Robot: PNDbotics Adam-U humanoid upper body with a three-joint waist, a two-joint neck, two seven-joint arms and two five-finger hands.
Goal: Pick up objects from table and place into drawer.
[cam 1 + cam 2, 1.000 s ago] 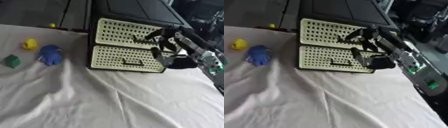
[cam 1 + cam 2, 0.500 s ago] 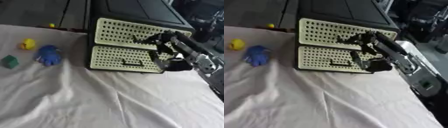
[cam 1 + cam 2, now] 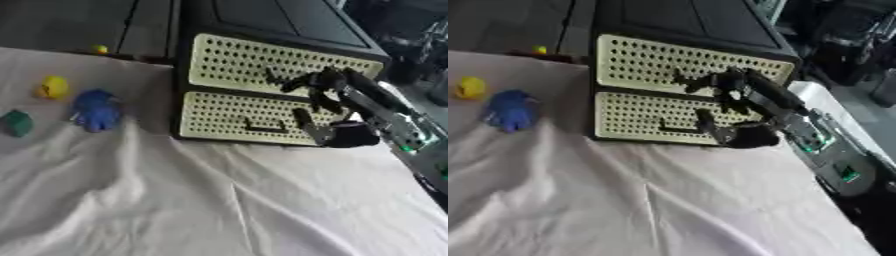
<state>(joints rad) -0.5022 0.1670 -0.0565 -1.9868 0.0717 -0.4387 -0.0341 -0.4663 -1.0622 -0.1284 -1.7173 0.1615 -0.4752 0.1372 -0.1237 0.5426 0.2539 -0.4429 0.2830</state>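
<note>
- Left eye view: a black drawer unit stands at the far edge of the table, which is covered with a wrinkled white cloth.
- Its two drawer fronts are cream and perforated: the upper drawer and the lower drawer, both shut, the lower one with a dark handle at its middle.
- The right hand comes in from the right side on a black and silver arm and is held against the right part of the drawer fronts. Its dark fingers spread leftward across the upper front, and one digit hangs down over the lower front; whether they hook anything I cannot tell.
- Near the left edge of the table lie a yellow toy, a blue toy just beside it toward the unit, and a green toy at the very edge.
- A small yellow ball sits at the far edge, left of the unit.
- Right eye view: the same hand shows with its fingers fanned out and slightly bent over the seam between the two fronts, holding no toy.
- The blue toy and the yellow toy stay well apart from the hand, at the left edge.
- The left hand appears in neither view.
</note>
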